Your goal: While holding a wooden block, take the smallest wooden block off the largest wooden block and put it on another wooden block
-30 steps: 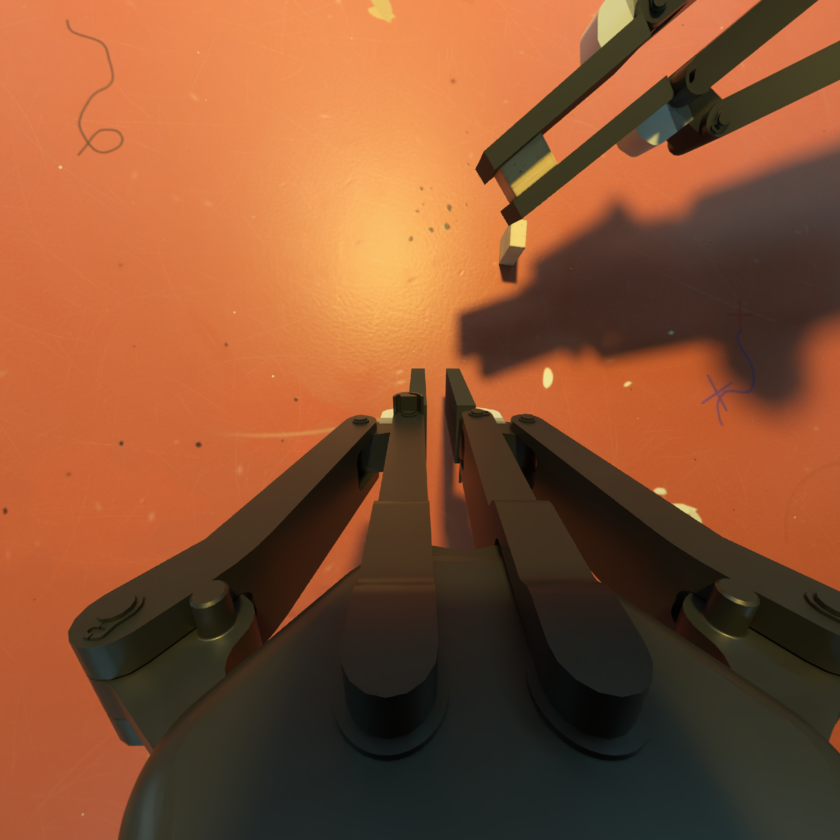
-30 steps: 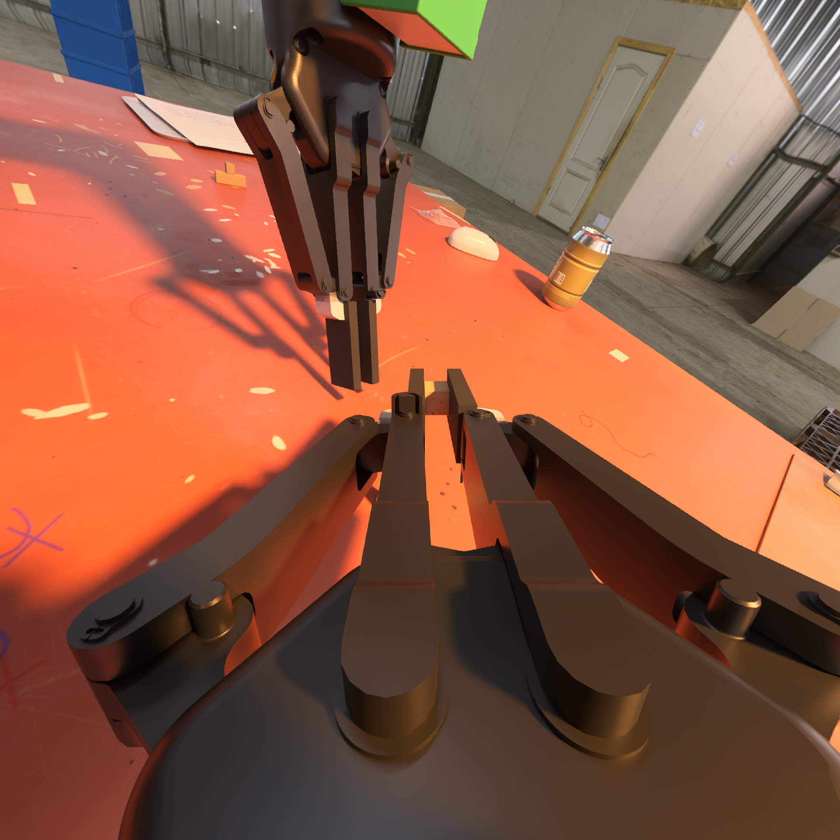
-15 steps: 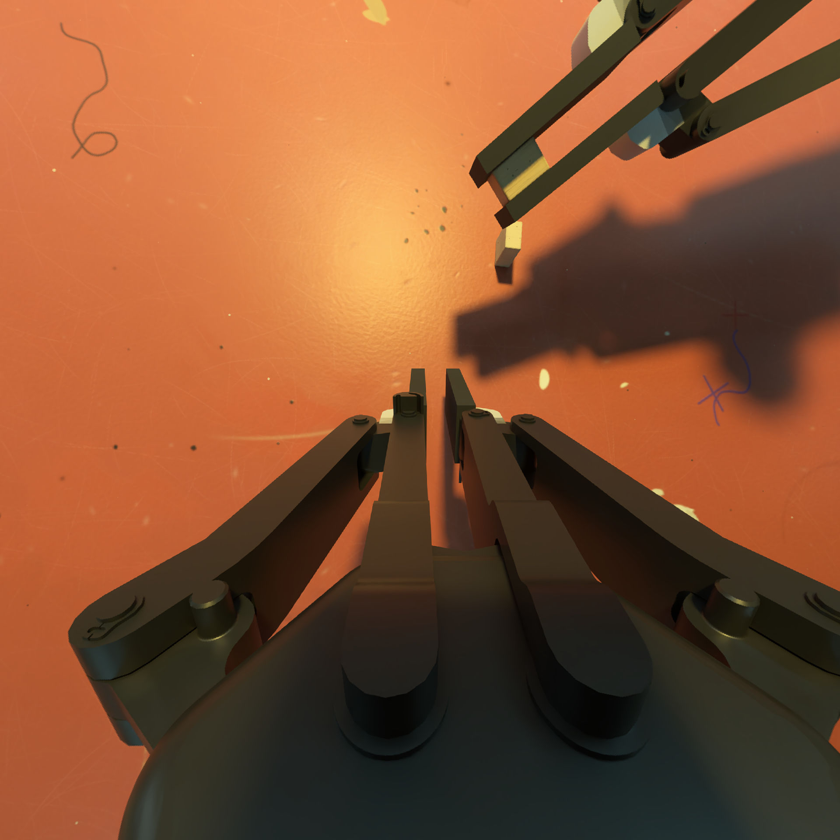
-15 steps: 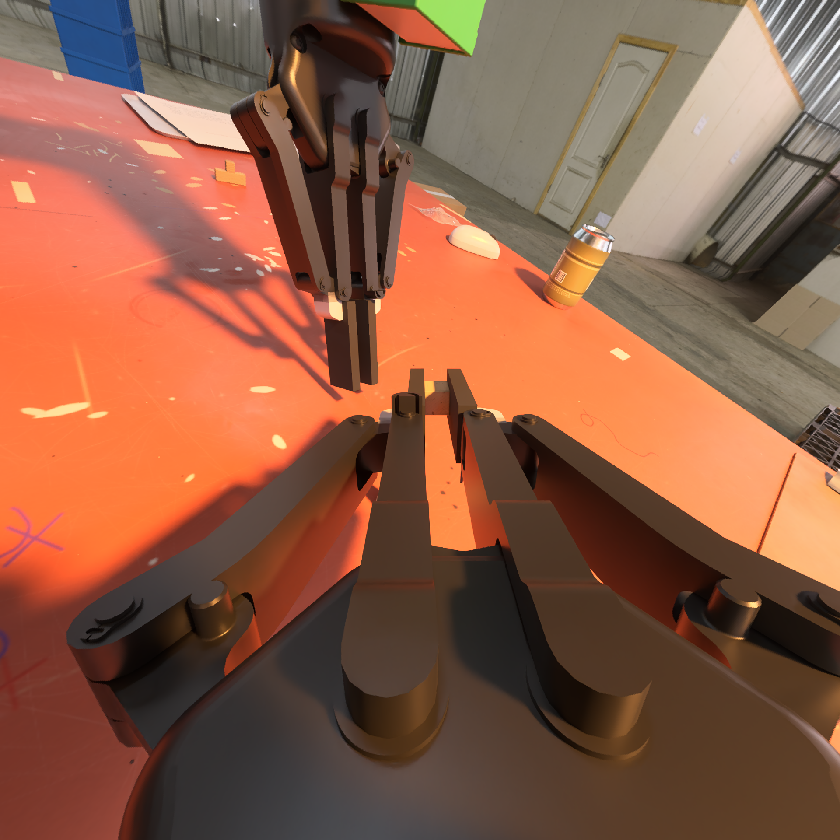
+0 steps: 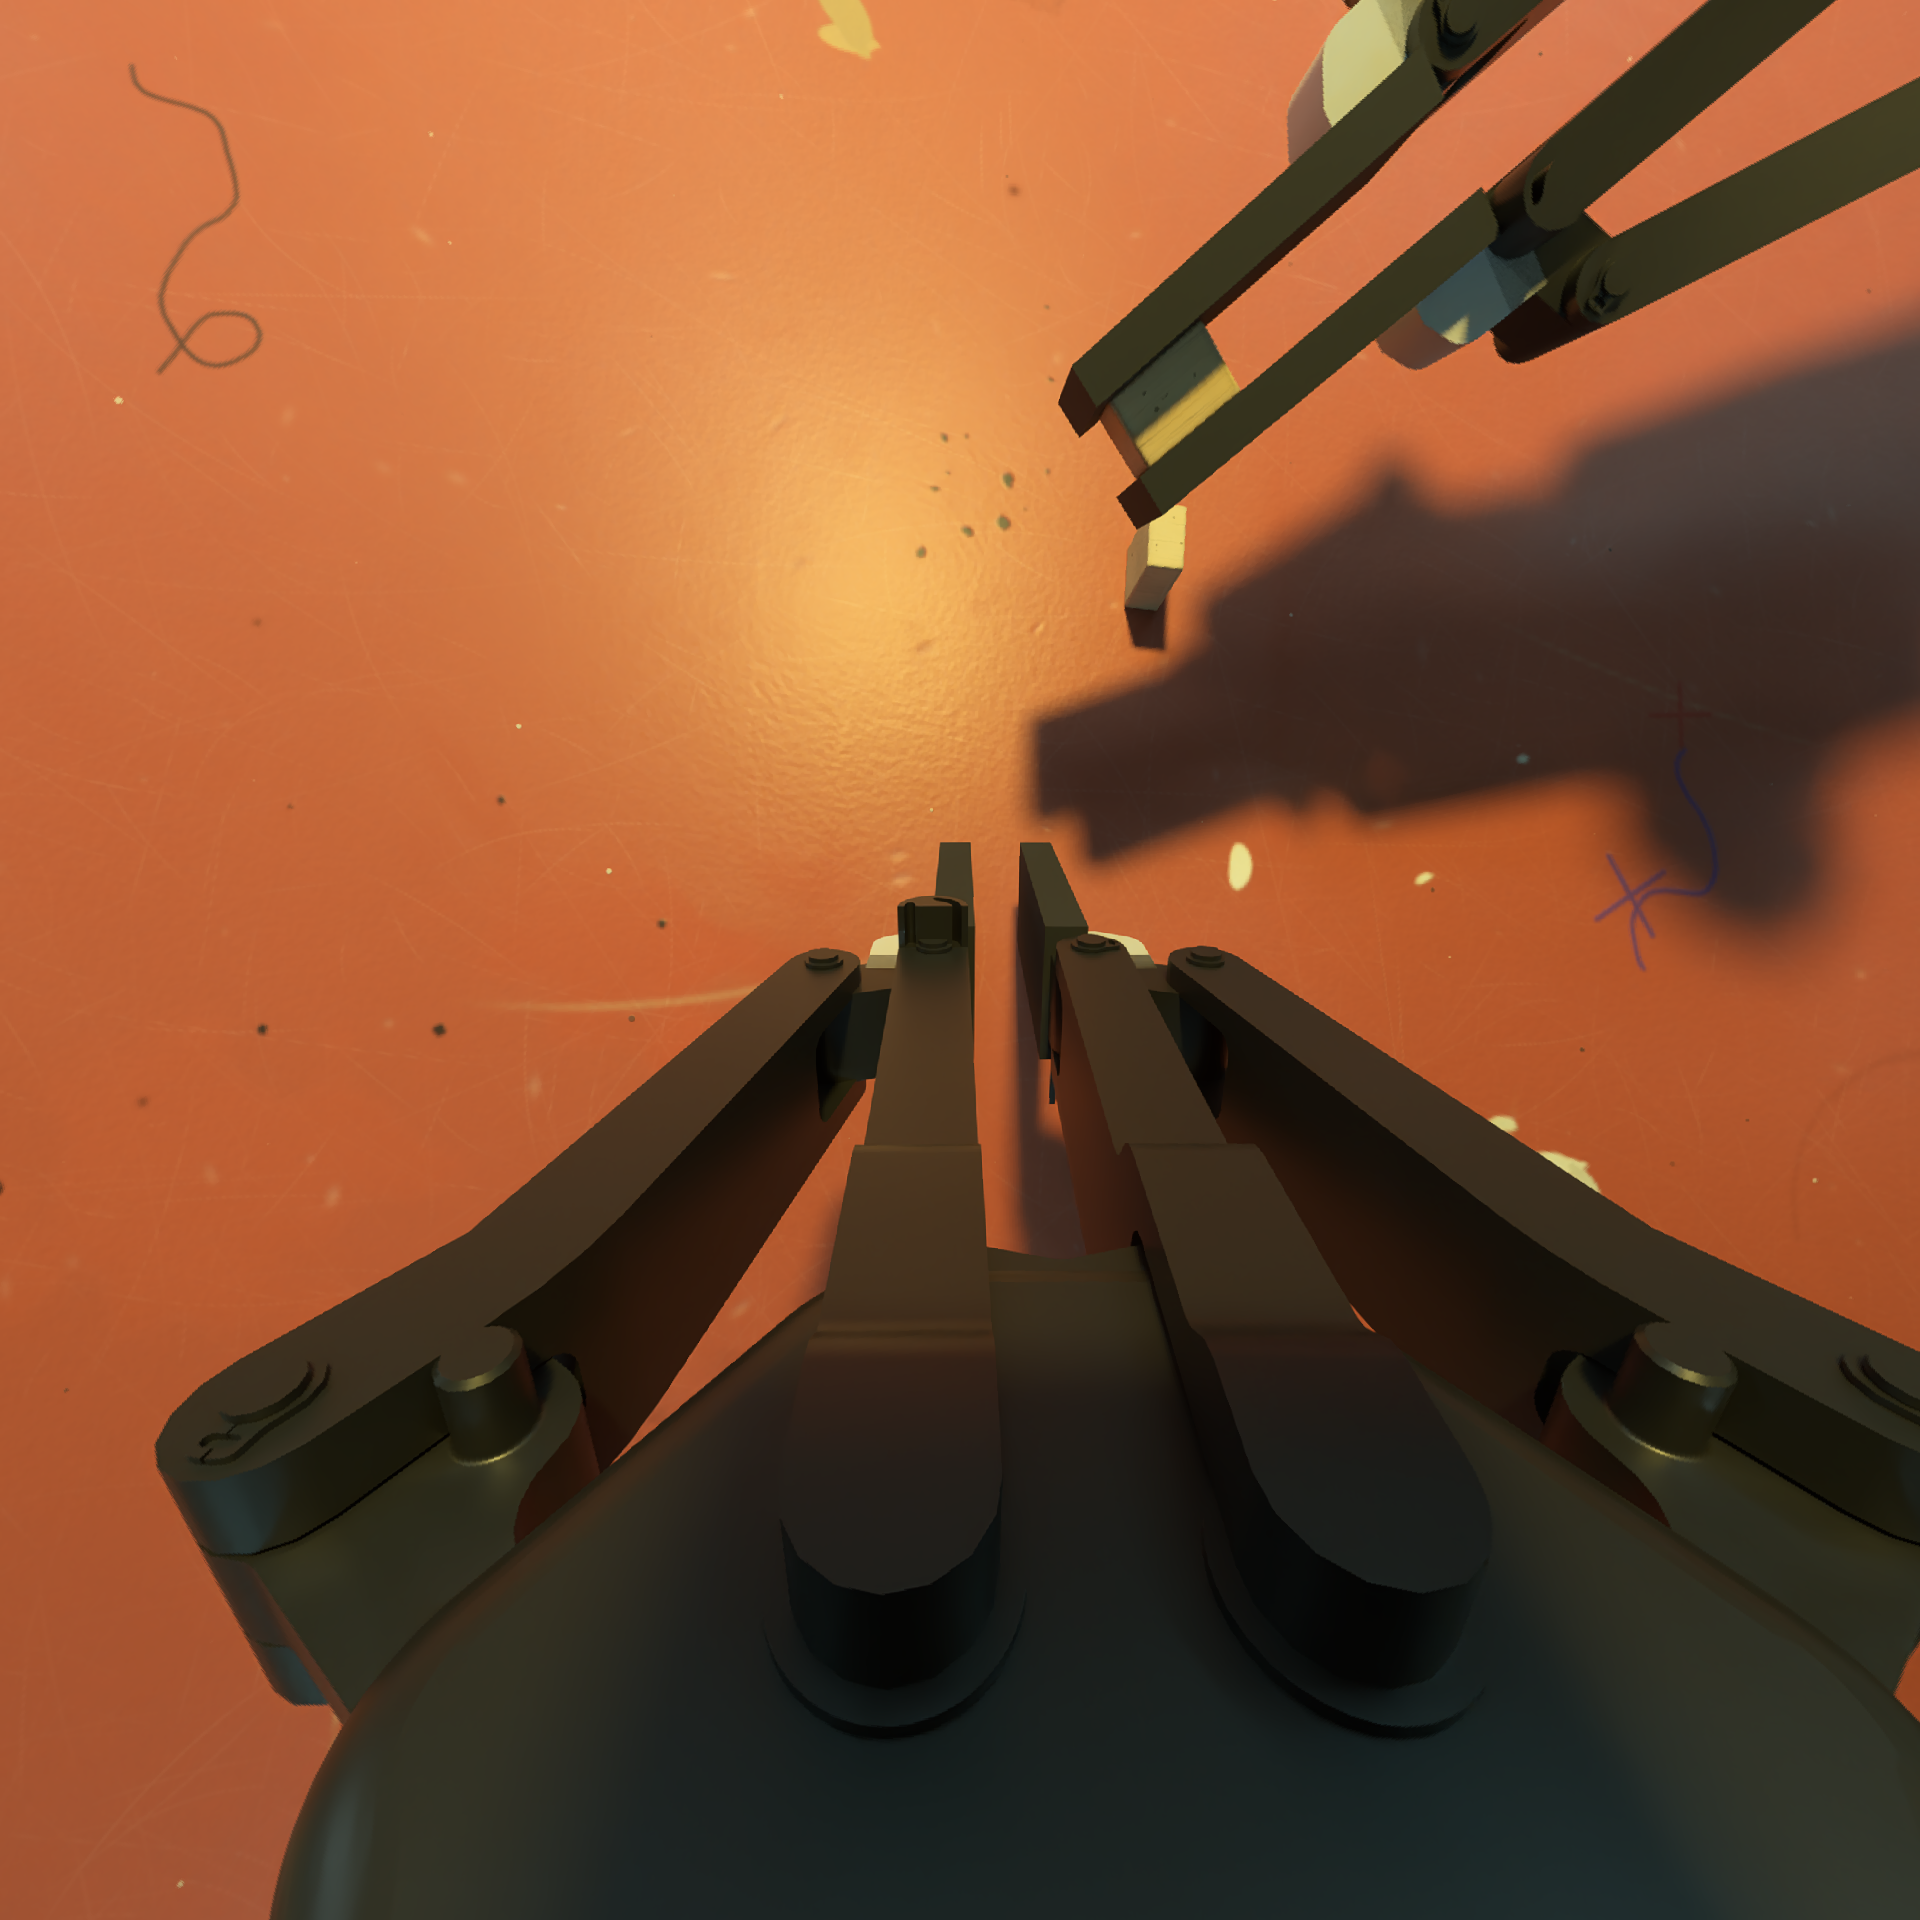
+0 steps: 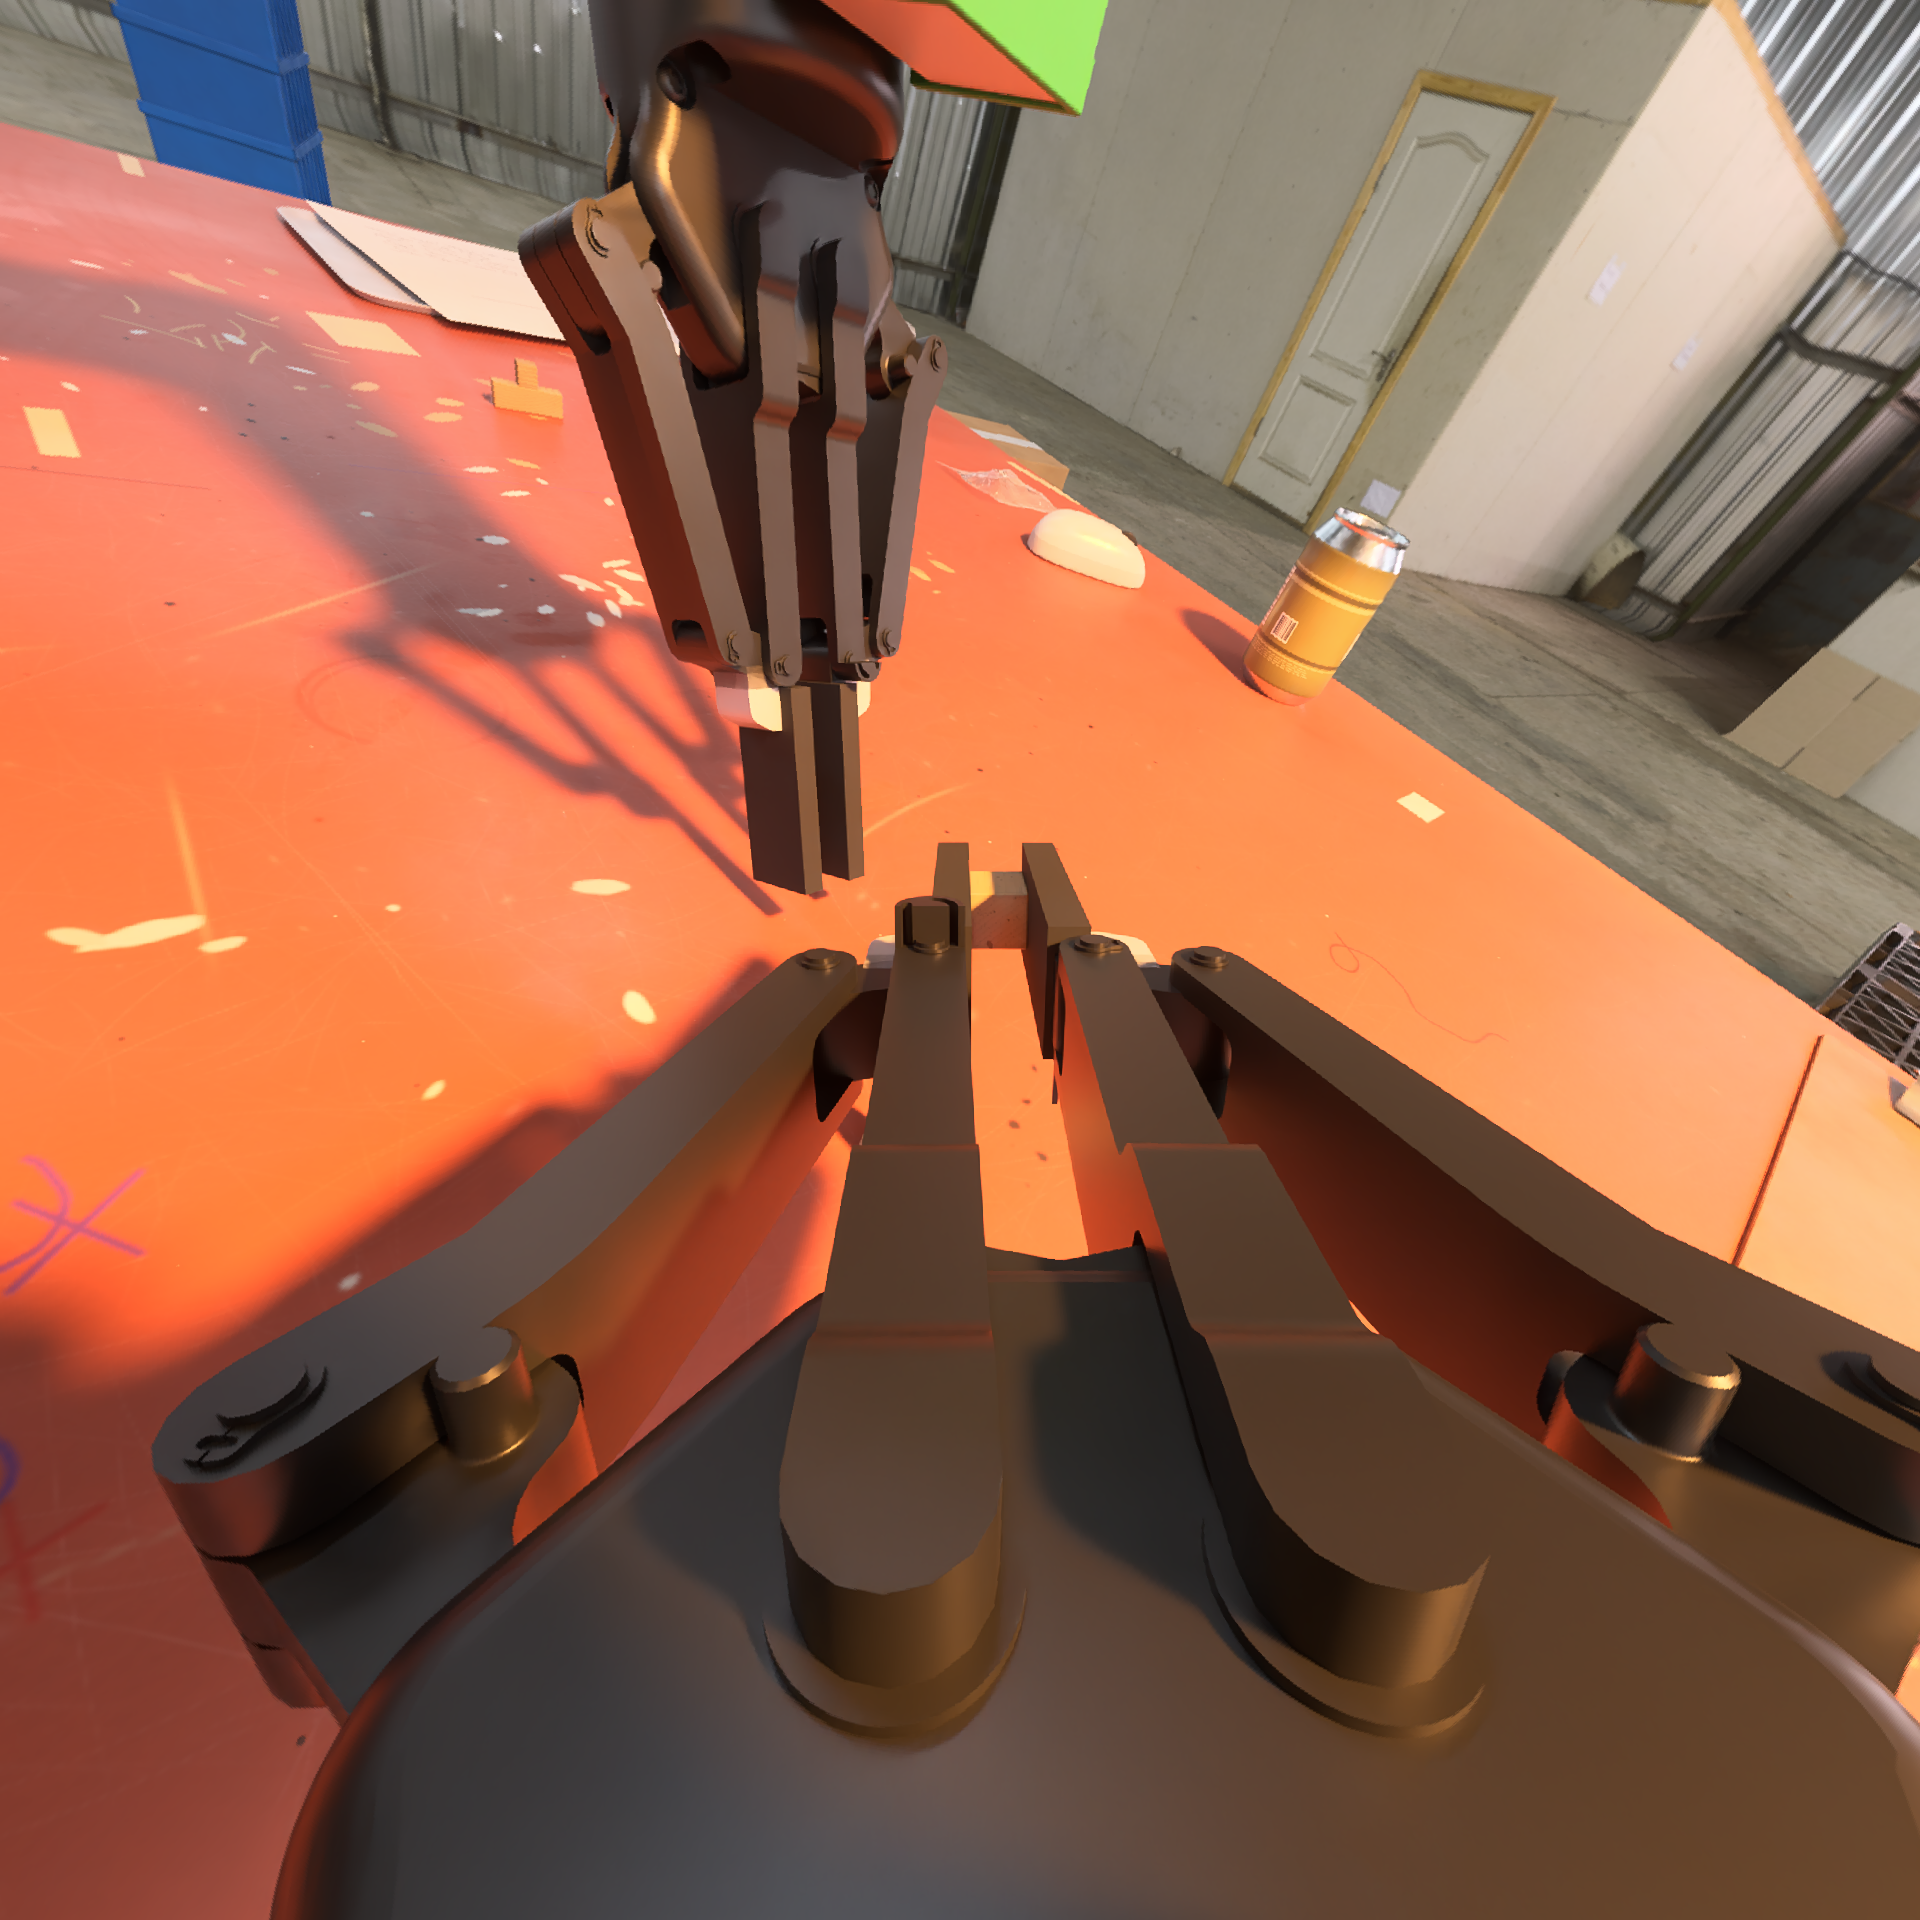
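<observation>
My right gripper (image 6: 995, 868) is shut on a pale wooden block (image 6: 997, 909) held at its fingertips, low over the orange table (image 6: 312, 831). The left wrist view shows it at the upper right, with that block (image 5: 1174, 390) between its fingers. A smaller wooden block (image 5: 1155, 556) lies on the table just below those fingertips. My left gripper (image 5: 995, 868) points down at the table with only a narrow gap between its fingers and nothing between them. It hangs just left of my right fingertips in the right wrist view (image 6: 805, 831). No larger block shows.
An orange can (image 6: 1320, 613), a white rounded object (image 6: 1086, 545) and a flat sheet (image 6: 436, 270) stand far back on the table. A small orange piece (image 6: 525, 395) lies near the sheet. The table edge runs along the right (image 6: 1558, 831).
Almost nothing. The left wrist view has drifted very slightly. Both grippers keep their state.
</observation>
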{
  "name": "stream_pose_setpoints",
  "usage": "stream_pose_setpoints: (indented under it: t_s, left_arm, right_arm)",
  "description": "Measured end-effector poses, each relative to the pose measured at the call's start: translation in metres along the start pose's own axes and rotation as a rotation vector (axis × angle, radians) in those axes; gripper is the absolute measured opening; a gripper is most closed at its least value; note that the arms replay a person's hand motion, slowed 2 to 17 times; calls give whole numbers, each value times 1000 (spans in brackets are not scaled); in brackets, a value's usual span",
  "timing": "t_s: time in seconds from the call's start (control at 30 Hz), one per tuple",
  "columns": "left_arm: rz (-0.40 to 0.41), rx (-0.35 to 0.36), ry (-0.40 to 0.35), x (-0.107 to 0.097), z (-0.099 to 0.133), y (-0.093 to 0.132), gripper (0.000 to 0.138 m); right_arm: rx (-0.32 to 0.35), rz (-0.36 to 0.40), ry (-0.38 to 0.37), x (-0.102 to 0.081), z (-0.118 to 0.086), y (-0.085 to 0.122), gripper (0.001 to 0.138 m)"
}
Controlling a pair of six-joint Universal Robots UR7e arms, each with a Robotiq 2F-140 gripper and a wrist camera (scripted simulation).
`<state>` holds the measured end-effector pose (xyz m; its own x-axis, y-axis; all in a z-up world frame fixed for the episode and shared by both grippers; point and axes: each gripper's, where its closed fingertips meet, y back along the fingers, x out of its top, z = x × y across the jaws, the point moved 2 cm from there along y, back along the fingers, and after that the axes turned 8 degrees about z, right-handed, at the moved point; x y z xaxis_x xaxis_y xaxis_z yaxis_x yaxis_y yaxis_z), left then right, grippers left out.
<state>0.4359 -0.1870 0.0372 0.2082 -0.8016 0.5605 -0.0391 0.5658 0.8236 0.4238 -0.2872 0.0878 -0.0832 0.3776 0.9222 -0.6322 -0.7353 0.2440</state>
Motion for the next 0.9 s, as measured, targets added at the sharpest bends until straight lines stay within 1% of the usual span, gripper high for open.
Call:
stream_pose_setpoints:
  t_s: [0.57, 0.9]
  left_arm:
    - [2, -3, -7, 0, 2, -1, 13]
    - [5, -6, -12, 1, 3, 0, 17]
  right_arm:
    - [1, -4, 3, -1, 0, -1, 14]
    - [-2, -4, 4, -1, 0, 0, 14]
